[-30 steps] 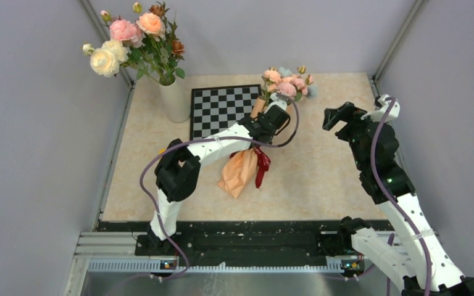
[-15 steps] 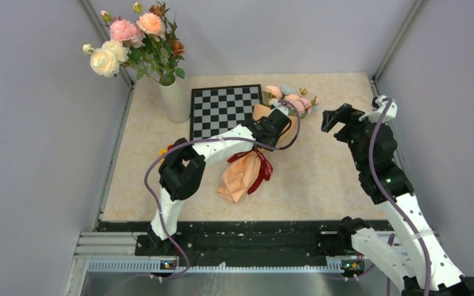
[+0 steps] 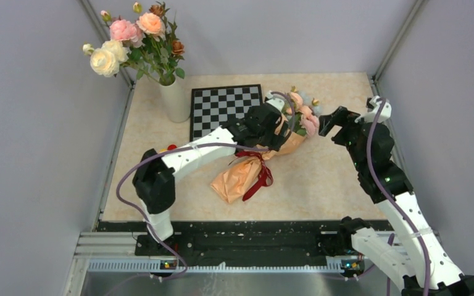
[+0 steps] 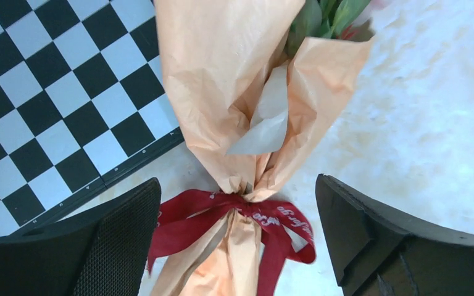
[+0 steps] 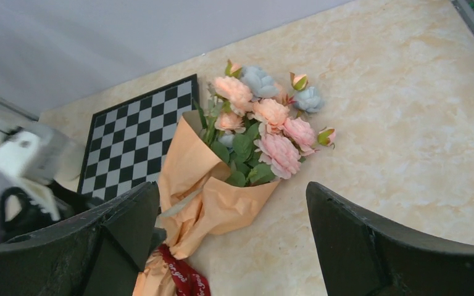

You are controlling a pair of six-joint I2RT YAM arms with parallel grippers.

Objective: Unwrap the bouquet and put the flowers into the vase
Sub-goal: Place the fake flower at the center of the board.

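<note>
Both left gripper fingers splay wide, straddling bouquet.

bouquet paper peach-orange; ribbon dark red w/ white lettering; flowers pink, peach, pale blue, green lvs; chessboard blk/wht checks; vase plain white; surface beige marbled

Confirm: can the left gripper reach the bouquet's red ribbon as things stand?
Probably yes: the left gripper hangs open right above the red ribbon, a finger on each side and nothing in between.
</note>
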